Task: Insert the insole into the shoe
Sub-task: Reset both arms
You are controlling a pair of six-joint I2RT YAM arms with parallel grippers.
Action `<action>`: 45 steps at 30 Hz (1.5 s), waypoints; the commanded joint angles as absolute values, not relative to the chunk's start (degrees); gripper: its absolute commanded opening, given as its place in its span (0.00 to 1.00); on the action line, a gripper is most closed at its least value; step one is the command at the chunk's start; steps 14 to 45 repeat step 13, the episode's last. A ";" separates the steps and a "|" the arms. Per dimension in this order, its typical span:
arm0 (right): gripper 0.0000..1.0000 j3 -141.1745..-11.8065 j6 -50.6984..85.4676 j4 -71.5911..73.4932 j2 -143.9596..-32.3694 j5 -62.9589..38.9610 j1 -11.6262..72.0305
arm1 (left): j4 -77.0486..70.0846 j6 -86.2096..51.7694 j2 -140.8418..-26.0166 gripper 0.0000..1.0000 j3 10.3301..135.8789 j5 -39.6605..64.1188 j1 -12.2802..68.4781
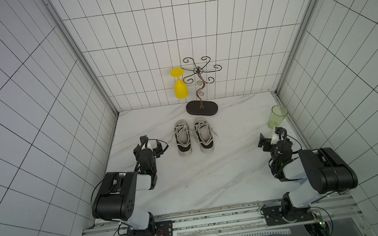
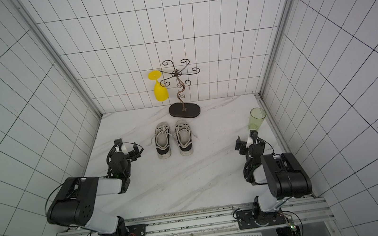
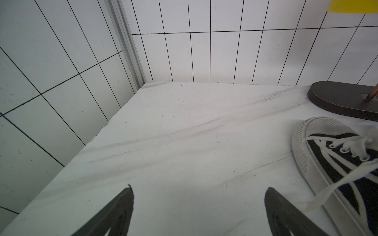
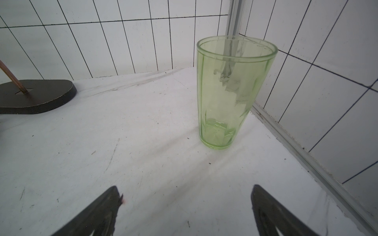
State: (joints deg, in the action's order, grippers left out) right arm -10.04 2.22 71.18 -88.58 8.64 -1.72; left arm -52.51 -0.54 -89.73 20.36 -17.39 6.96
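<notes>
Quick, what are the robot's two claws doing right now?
Left gripper: open, holding nothing.
Right gripper: open, holding nothing.

Robot lab test booth, pretty sure, not a real room

White grid-tile wall panels [image 1: 146,30] slot into bare aluminium corner posts [image 1: 83,60], and the white marble-look tabletop [image 1: 216,182] ends at a slotted aluminium rail [image 1: 221,218] with two black-and-white robot arms [image 1: 118,194] bolted on.
</notes>
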 commanded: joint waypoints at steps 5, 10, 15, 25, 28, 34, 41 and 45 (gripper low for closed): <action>0.99 -13.88 0.78 73.30 -88.53 9.67 -1.23 | -54.05 0.14 -89.30 0.98 21.27 -18.19 6.91; 0.99 -14.70 1.04 72.15 -88.90 9.43 -1.23 | -54.06 0.09 -89.33 0.98 21.21 -18.16 6.91; 0.99 -14.05 0.79 73.10 -88.60 9.49 -1.27 | -54.10 0.09 -89.38 0.98 21.19 -18.20 6.91; 0.99 -14.05 0.79 73.10 -88.60 9.49 -1.27 | -54.10 0.09 -89.38 0.98 21.19 -18.20 6.91; 0.99 -14.05 0.79 73.10 -88.60 9.49 -1.27 | -54.10 0.09 -89.38 0.98 21.19 -18.20 6.91; 0.99 -14.05 0.79 73.10 -88.60 9.49 -1.27 | -54.10 0.09 -89.38 0.98 21.19 -18.20 6.91; 0.99 -14.05 0.79 73.10 -88.60 9.49 -1.27 | -54.10 0.09 -89.38 0.98 21.19 -18.20 6.91; 0.99 -14.05 0.79 73.10 -88.60 9.49 -1.27 | -54.10 0.09 -89.38 0.98 21.19 -18.20 6.91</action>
